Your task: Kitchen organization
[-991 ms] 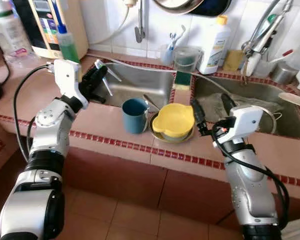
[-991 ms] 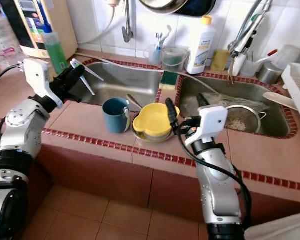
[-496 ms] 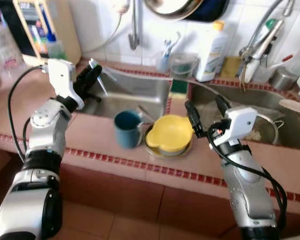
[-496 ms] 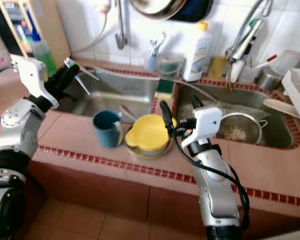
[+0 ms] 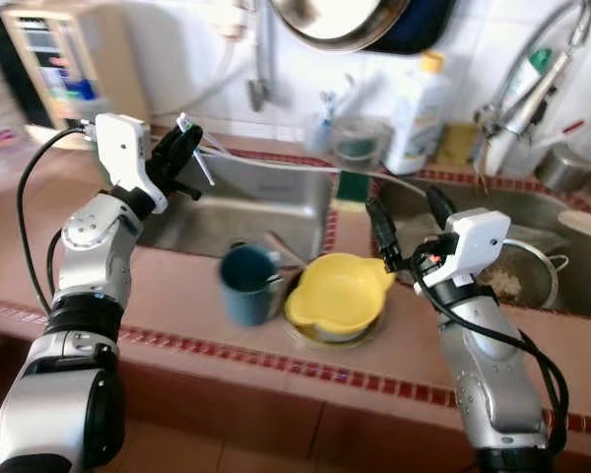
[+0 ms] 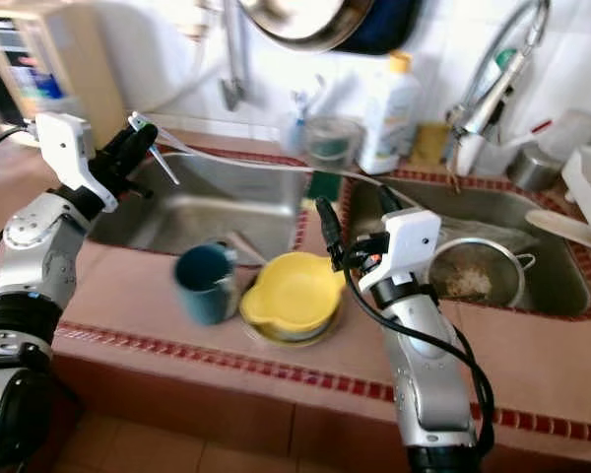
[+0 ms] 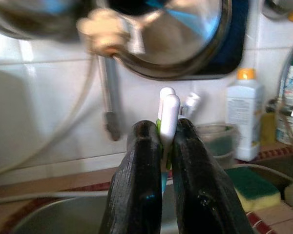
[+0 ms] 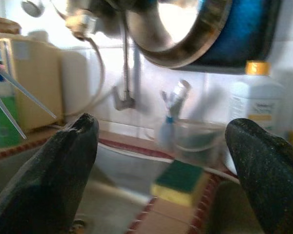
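Tidying barely begun: one utensil lifted, dishes waiting on the counter.

Left gripper (image 5: 184, 150) raised above the near corner of the left sink (image 5: 266, 202), fingers pressed on a thin white-handled utensil (image 7: 168, 115) with metal prongs pointing out past the tips; exact kind of utensil hard to tell. Right gripper (image 5: 406, 219) spread wide, holding nothing, hovering over the counter (image 5: 177, 296) between the two sinks. Just below and toward the left arm from it, a yellow bowl (image 5: 337, 294) stacked on a plate, touching a blue mug (image 5: 249, 284) with a utensil inside. Beyond the open fingers, a green-and-yellow sponge (image 8: 179, 177) and a clear cup of brushes (image 8: 181, 131) by the wall. Judged early: bowl, mug and plate not yet put away, held utensil not yet set down anywhere.
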Controlling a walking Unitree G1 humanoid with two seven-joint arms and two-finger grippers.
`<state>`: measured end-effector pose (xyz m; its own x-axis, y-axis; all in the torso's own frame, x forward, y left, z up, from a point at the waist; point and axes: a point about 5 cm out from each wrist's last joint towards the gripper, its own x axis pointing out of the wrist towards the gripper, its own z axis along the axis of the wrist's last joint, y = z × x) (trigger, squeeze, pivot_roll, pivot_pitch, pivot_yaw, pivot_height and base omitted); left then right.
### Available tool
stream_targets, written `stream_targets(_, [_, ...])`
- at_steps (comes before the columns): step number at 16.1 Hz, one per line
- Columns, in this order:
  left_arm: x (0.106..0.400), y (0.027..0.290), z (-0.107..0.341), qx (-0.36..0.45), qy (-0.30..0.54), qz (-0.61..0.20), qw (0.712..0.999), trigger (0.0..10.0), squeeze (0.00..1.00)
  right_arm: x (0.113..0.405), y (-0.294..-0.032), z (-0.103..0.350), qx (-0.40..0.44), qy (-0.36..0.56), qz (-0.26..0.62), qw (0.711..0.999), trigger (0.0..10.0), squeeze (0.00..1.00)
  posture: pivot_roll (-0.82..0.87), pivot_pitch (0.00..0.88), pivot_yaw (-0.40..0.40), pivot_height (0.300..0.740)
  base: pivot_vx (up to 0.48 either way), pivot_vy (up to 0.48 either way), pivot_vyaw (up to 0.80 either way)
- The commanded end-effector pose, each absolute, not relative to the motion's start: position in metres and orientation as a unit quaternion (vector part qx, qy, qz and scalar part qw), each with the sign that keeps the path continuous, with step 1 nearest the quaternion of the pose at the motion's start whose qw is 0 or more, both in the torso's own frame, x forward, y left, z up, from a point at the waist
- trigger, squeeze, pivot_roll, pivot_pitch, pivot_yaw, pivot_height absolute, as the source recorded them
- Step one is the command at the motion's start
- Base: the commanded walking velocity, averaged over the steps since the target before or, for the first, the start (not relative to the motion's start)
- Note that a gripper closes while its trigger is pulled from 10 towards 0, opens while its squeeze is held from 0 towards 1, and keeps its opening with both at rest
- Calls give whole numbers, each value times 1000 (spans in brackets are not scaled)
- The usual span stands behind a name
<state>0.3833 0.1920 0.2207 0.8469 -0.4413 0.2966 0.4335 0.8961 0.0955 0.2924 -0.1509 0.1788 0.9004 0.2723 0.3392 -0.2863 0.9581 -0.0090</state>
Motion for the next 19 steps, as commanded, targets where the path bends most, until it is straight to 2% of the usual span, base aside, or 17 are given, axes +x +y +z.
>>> stream_targets(1, [384, 193, 228, 22, -164, -232, 958, 10000, 0, 293, -153, 185, 23, -181, 139, 973, 10000, 0, -185, 13, 11, 740, 281, 0, 0])
stream_targets(6, [385, 193, 228, 24, -163, -233, 958, 10000, 0, 293, -153, 185, 20, -181, 137, 974, 10000, 0, -185, 15, 10, 740, 283, 0, 0])
stream_targets(10, [389, 195, 219, 37, -123, -214, 968, 10000, 0, 297, -152, 188, 44, -153, 124, 979, 10000, 0, -184, 24, 16, 740, 0, 0, 0])
stream_targets(14, [393, 193, 210, 63, -80, -200, 975, 10000, 0, 294, -148, 190, 34, -121, 156, 980, 10000, 0, -192, 31, 22, 740, 0, 0, 0])
stream_targets(19, [397, 178, 197, 97, -42, -207, 973, 10000, 0, 286, -166, 193, 39, -40, 177, 983, 10000, 0, -233, 52, 40, 740, 0, 0, 0])
